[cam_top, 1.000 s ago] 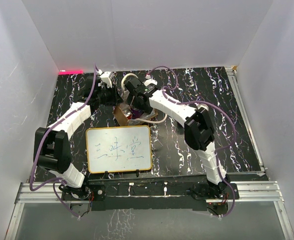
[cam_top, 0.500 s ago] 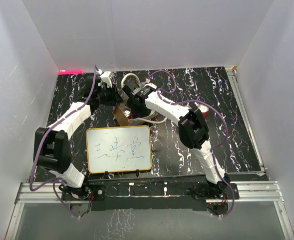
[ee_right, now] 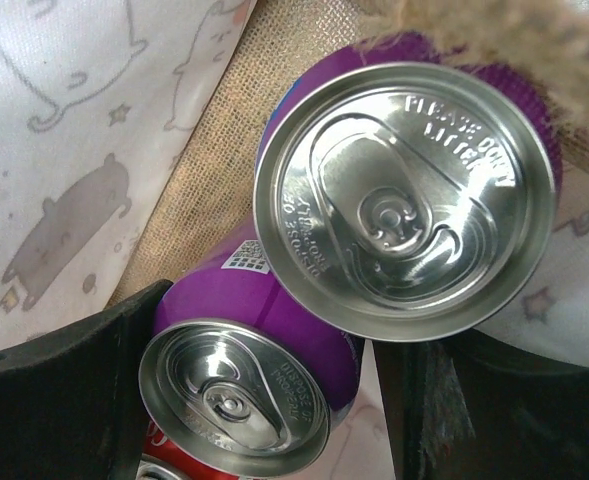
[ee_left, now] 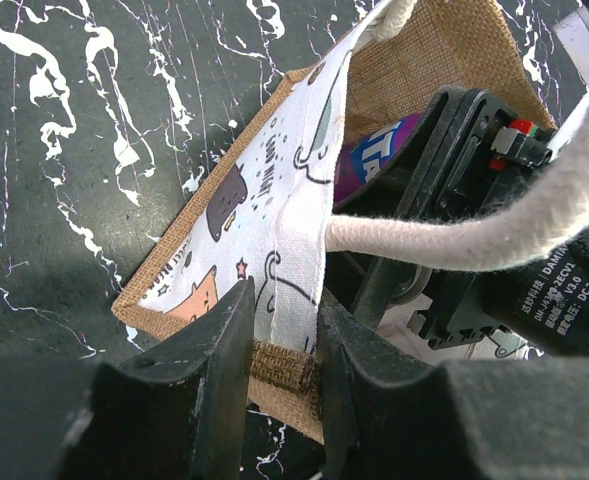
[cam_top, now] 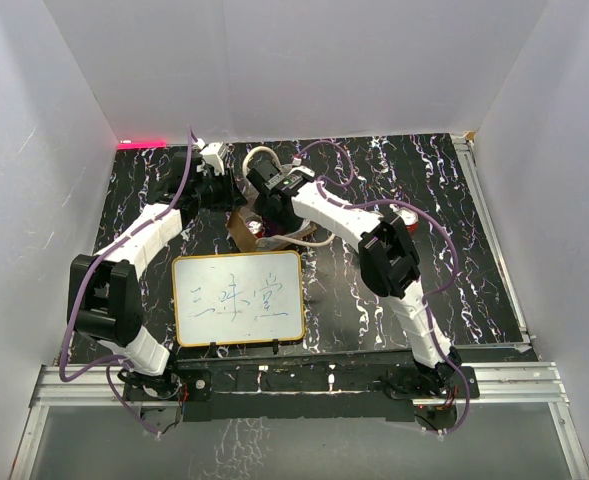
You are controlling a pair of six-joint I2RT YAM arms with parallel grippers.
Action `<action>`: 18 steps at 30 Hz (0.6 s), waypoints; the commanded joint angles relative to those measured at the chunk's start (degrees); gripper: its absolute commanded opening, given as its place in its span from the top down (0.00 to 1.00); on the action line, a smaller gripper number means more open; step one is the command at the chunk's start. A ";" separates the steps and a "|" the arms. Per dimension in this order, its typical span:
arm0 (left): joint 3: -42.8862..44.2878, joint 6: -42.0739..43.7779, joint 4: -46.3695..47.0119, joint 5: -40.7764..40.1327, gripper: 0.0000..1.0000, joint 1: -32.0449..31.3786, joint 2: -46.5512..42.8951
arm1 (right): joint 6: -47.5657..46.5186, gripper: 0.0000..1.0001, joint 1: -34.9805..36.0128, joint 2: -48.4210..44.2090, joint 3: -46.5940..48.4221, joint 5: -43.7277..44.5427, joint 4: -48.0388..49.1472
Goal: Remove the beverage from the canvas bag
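The canvas bag (cam_top: 242, 232) lies at the table's far middle, its printed white lining (ee_left: 274, 190) open toward the left wrist camera. My left gripper (ee_left: 286, 330) is shut on the bag's burlap rim and lining. My right gripper (ee_right: 264, 390) is inside the bag, open, with a finger on each side of a purple can (ee_right: 234, 400); the left finger touches it and a gap shows at the right finger. A second purple can (ee_right: 404, 200) lies just above it, top toward the camera. A red can (ee_right: 159, 445) shows at the bottom edge. A cream handle (ee_left: 494, 225) crosses the right arm.
An orange-framed whiteboard (cam_top: 239, 298) lies just in front of the bag. A small red-and-white round object (cam_top: 406, 215) sits right of the right arm's elbow, partly hidden. White walls enclose the black marbled table (cam_top: 454, 200).
The right arm's wrist and elbow have shifted left and deeper into the bag since a second ago. The left arm still holds the bag's rim.
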 commanded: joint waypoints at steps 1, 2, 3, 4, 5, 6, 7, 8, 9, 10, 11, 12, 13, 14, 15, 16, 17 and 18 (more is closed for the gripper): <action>2.27 -0.37 -0.18 1.79 0.73 -0.32 0.47 | 1.03 0.72 -0.09 -6.09 0.00 0.26 1.55; 2.23 -0.38 -0.23 1.79 0.73 -0.35 0.49 | 0.97 0.73 -0.08 -6.86 -0.13 0.65 1.61; 2.23 -0.37 -0.19 1.79 0.73 -0.29 0.59 | 0.92 0.76 -0.12 -7.59 -0.23 1.03 1.59; 2.27 -0.37 -0.23 1.73 0.73 -0.35 0.70 | 0.76 0.78 -0.14 -8.37 -0.30 1.46 1.70; 2.28 -0.37 -0.28 1.71 0.73 -0.30 0.74 | 0.70 0.80 -0.17 -9.21 -0.43 1.98 1.78; 2.28 -0.37 -0.32 1.66 0.73 -0.29 0.73 | 0.60 0.82 -0.15 -10.26 -0.60 2.45 1.99; 2.28 -0.37 -0.36 1.60 0.73 -0.29 0.83 | 0.60 0.83 -0.21 -11.04 -0.85 2.92 2.19; 2.28 -0.29 -0.36 1.54 0.73 -0.30 0.84 | 0.59 0.84 -0.14 -11.93 -1.18 3.21 2.50; 2.32 -0.28 -0.41 1.49 0.73 -0.36 0.77 | 0.61 0.84 -0.21 -12.68 -1.54 3.47 2.78; 2.36 -0.28 -0.45 1.45 0.73 -0.31 0.77 | 0.61 0.85 -0.20 -13.49 -1.88 3.70 3.04; 2.32 -0.28 -0.45 1.43 0.73 -0.36 0.78 | 0.73 0.85 -0.16 -14.35 -2.27 3.95 3.42; 2.36 -0.28 -0.45 1.38 0.73 -0.30 0.81 | 0.78 0.85 -0.20 -15.09 -2.71 4.18 3.91; 2.36 -0.28 -0.41 1.43 0.73 -0.36 0.82 | 0.78 0.85 -0.18 -15.89 -3.43 4.32 4.66; 2.43 -0.27 -0.38 1.51 0.73 -0.34 0.84 | 0.78 0.85 -0.15 -16.76 -4.13 4.49 5.35; 2.45 -0.28 -0.44 1.53 0.73 -0.33 0.87 | 0.78 0.85 -0.15 -17.50 -4.79 4.60 5.96; 2.45 -0.30 -0.45 1.53 0.73 -0.30 0.86 | 0.78 0.85 -0.14 -18.23 -5.34 4.76 6.36; 2.39 -0.24 -0.49 1.46 0.73 -0.36 0.80 | 0.60 0.86 -0.21 -18.88 -5.61 5.01 6.53; 2.37 -0.20 -0.56 1.38 0.73 -0.31 0.80 | 0.07 0.88 -0.19 -19.61 -5.77 5.36 6.62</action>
